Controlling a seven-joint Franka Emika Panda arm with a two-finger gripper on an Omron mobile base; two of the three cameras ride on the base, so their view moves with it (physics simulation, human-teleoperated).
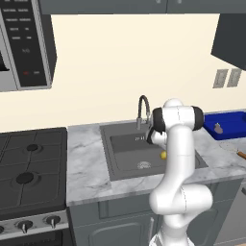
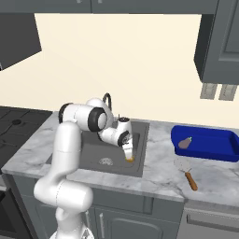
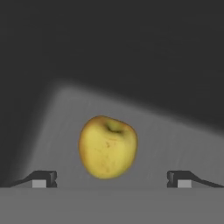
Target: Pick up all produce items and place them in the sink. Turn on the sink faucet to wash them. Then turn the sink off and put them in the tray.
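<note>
Down inside the sink (image 1: 120, 153) basin, the gripper (image 3: 111, 179) is hanging wide open over the yellow fruit (image 3: 107, 146) lying on the floor between its tips; eggplant (image 2: 185, 143) is sitting in the blue tray (image 2: 219, 151)

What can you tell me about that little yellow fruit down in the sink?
The yellow fruit is small and round, apple-like, with a dimple at its top and faint brownish speckles on smooth skin. It lies on the dark grey floor of the sink, toward the basin's right side, far smaller than the basin. In the hand view it sits centred between the two dark fingertips of the open gripper, which hangs just above it; nothing but the sink floor appears to touch it.
</note>
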